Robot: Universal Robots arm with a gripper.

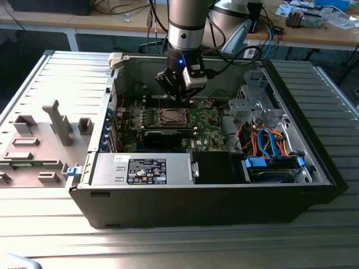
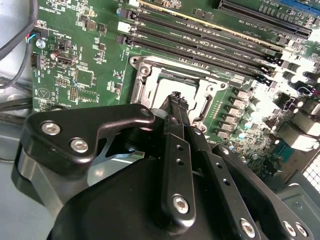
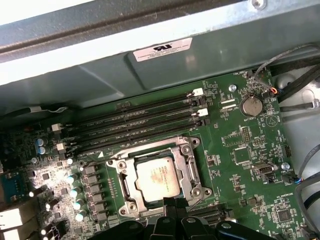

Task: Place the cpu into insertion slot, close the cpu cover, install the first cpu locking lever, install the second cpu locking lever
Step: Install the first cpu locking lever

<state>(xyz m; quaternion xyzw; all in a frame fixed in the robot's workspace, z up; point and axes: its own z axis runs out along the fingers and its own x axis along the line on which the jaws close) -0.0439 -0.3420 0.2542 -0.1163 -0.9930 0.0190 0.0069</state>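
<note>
CPU seated, cover and levers in hand

My claw (image 2: 176, 99) hovers just over the near edge of the insertion slot (image 3: 192, 175), fingers pressed together on nothing. The cpu (image 3: 157, 179) lies flat in the socket, the cpu cover (image 3: 126, 176) seemingly down around it. I judge the locking-lever step current; it calls for hooking a thin lever precisely.
</note>
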